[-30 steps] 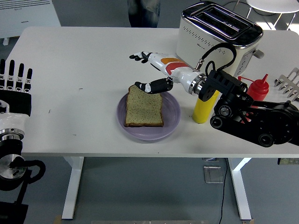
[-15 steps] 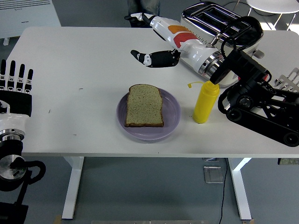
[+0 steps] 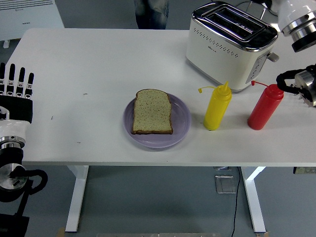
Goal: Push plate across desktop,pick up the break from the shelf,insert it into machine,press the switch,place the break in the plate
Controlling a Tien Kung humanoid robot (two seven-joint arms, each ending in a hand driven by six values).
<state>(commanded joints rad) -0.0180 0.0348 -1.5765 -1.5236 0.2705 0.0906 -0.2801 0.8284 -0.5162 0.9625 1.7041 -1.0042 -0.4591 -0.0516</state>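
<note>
A slice of brown bread (image 3: 153, 111) lies flat on the purple plate (image 3: 181, 121) near the table's front middle. The white toaster (image 3: 231, 45) stands at the back right with both slots empty. My left hand (image 3: 17, 81) rests at the left edge, fingers straight and spread, holding nothing. Of my right arm only a white forearm segment (image 3: 297, 17) and a black joint (image 3: 295, 82) show at the right edge. Its hand is out of the picture.
A yellow squeeze bottle (image 3: 217, 106) and a red squeeze bottle (image 3: 264, 106) stand upright between the plate and the toaster's front. A person's legs (image 3: 151, 12) show beyond the table's far edge.
My right hand has lifted off the bread, swung up past the toaster and gone out at the right edge. The bread stays on the plate. The red bottle is uncovered.
</note>
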